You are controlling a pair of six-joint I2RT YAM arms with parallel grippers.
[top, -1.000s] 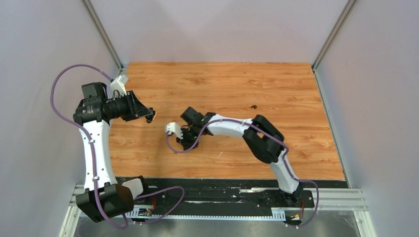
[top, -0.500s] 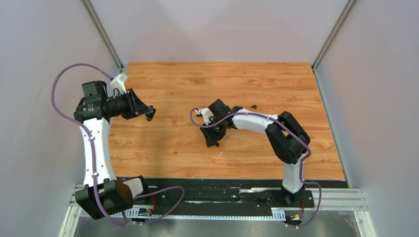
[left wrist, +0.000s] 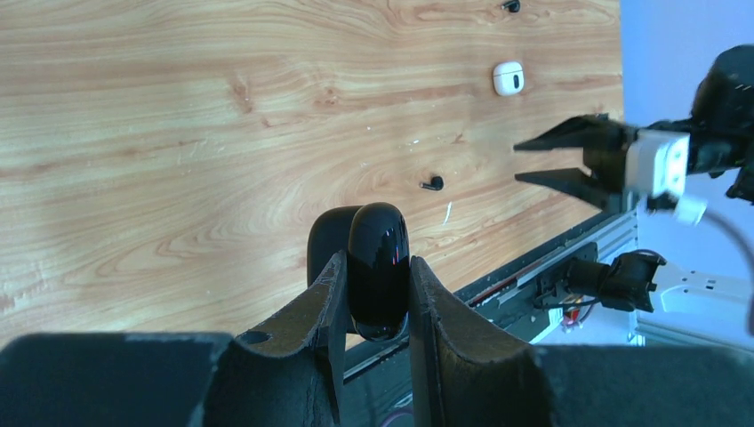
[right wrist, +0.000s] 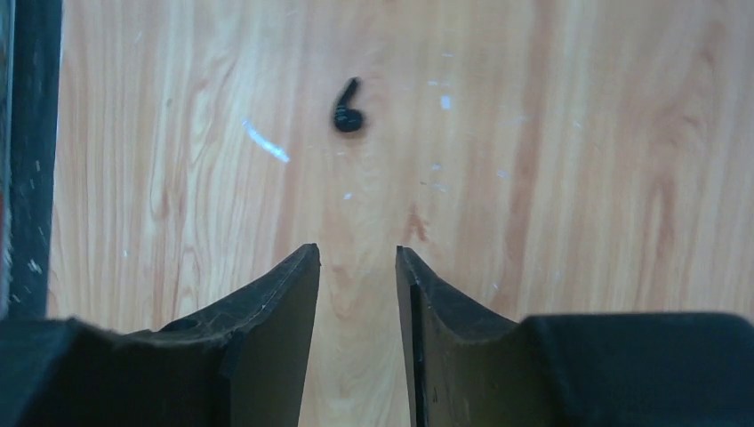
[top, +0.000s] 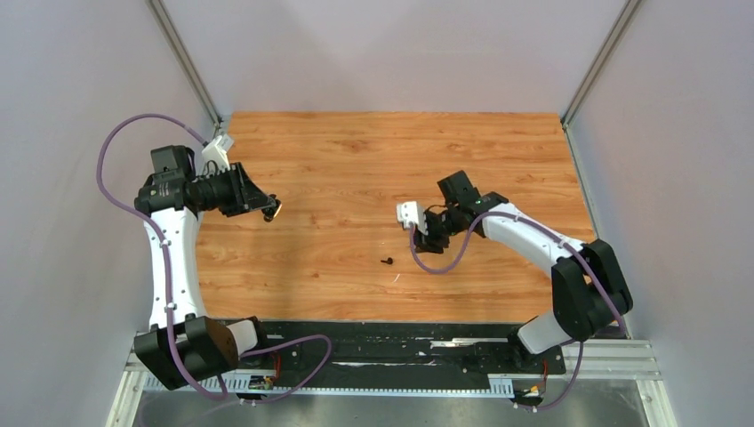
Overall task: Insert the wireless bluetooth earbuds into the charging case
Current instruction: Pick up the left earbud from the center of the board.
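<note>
My left gripper [left wrist: 373, 258] is shut on a glossy black charging case [left wrist: 381, 240], held in the air over the table's left side [top: 271, 209] with its lid up behind it. One tiny black earbud [top: 387, 261] lies on the wood near the front middle. It also shows in the left wrist view [left wrist: 432, 184] and just ahead of my right gripper [right wrist: 348, 111]. My right gripper [right wrist: 357, 253] stands open and empty above the table [top: 428, 233], to the right of that earbud.
A small white case [left wrist: 508, 78] lies farther across the wooden table [top: 356, 151], and another small black item [left wrist: 511, 6] is at the top edge of the left wrist view. Grey walls close in the left, right and back sides. A black rail [top: 391, 342] runs along the near edge.
My right arm has swung from the left-middle toward the right and its jaws have opened. A black earbud now lies on the table where it passed. The left arm has held still.
</note>
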